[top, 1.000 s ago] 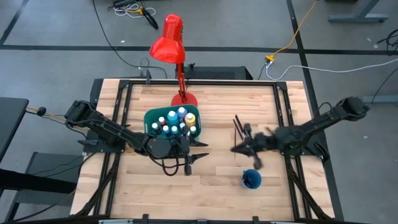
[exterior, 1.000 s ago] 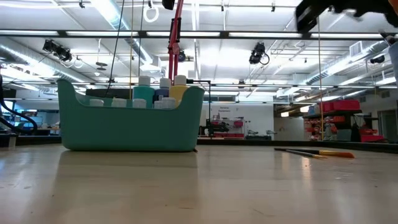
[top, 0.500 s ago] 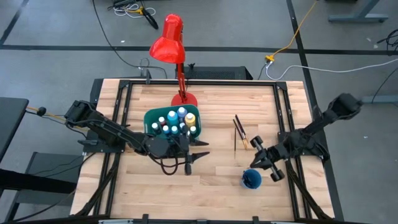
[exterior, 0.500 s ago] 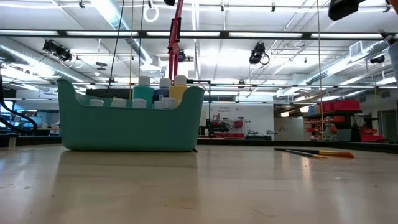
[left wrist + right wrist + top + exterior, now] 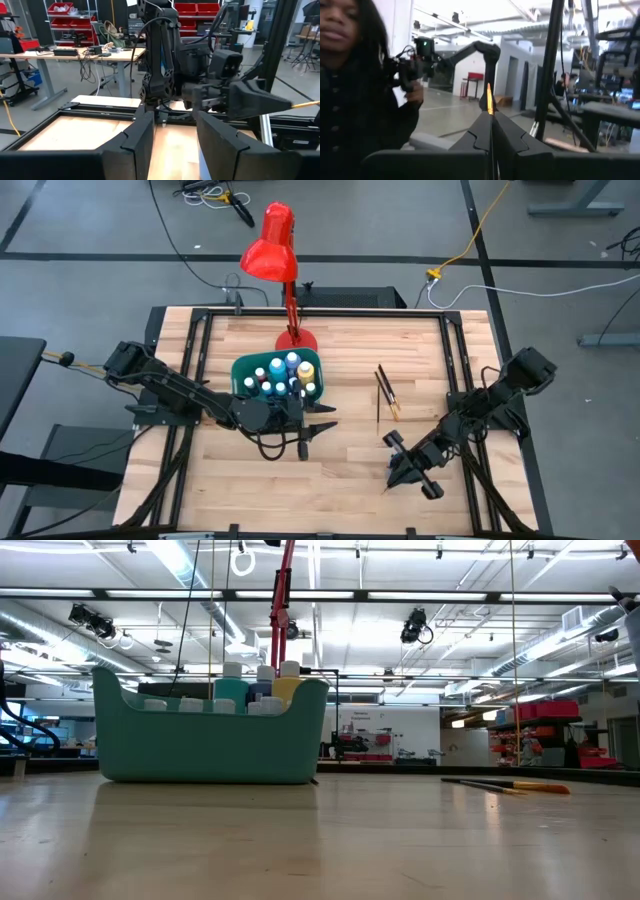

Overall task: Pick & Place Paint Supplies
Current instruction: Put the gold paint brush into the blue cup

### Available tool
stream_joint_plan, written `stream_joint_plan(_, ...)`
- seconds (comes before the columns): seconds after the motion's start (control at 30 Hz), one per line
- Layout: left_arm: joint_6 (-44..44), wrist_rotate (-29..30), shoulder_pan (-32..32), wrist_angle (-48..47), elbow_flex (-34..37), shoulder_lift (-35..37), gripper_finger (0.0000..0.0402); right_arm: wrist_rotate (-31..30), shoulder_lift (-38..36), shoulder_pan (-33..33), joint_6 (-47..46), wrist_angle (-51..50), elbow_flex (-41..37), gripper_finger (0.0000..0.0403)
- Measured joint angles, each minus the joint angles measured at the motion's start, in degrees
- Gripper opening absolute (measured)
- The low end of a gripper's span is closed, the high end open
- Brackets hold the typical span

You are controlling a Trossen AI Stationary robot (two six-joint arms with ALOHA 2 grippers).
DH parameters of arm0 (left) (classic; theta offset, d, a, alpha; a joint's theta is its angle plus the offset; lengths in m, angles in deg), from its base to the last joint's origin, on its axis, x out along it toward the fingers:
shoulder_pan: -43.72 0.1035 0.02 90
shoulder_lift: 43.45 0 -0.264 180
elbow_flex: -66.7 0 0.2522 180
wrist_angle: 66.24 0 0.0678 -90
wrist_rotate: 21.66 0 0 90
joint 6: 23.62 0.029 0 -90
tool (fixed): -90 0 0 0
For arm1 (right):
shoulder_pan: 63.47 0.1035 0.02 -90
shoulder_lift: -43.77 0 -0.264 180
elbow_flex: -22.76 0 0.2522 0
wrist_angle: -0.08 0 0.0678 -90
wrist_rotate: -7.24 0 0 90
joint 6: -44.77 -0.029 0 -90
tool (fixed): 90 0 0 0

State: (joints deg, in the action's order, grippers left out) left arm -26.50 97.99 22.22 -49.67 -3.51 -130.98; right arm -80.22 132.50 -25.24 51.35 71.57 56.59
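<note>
The teal bin (image 5: 275, 376) stands at mid-table with several white-capped paint bottles (image 5: 283, 372) upright in it; it also shows in the low view (image 5: 210, 735). Three thin paintbrushes (image 5: 385, 394) lie flat on the table right of the bin, and they also show in the low view (image 5: 505, 785). My right gripper (image 5: 398, 470) hangs over the near right of the table, shut on a thin brush (image 5: 489, 107). My left gripper (image 5: 312, 430) is open and empty just near of the bin. The blue cup is hidden. My right gripper pinches a thin paintbrush between its two shut fingers (image 5: 506, 134). The brush lies along the fingers, and its orange end (image 5: 489, 100) sticks out past their tips. The fingers point about level, and the brush is lifted clear of the table.
A red desk lamp (image 5: 272, 245) stands on its base (image 5: 296, 340) at the far edge behind the bin. Black rails (image 5: 470, 350) frame the tabletop. A person stands beyond the table in the right wrist view (image 5: 355, 90). Bare wood lies at the near middle (image 5: 340, 480).
My right gripper has gone from the brushes right of the bin toward the near edge, turning as it went, and now covers the spot where the blue cup stood. It carries one brush, and three brushes stay on the table.
</note>
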Motion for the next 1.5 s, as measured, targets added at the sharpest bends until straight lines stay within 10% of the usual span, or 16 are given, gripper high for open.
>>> stream_joint_plan(0.43,2.4,-5.6,0.3,1.2,0.0,-0.8,0.0155,-7.2,3.0,0.6,0.3,0.4,1.8,0.0011)
stream_joint_plan(0.63,16.4,-23.8,3.1,11.2,-1.2,-9.2,0.0155,-4.0,1.4,0.6,3.5,0.7,3.3,0.0011)
stream_joint_plan(0.83,24.6,-28.6,3.1,20.9,-7.0,-17.7,0.0155,-0.9,-2.7,0.6,3.9,0.6,5.3,0.0011)
stream_joint_plan(1.5,24.0,-36.1,2.7,7.5,-23.9,-21.6,0.0155,-5.4,-3.1,0.2,3.6,0.5,5.5,0.0011)
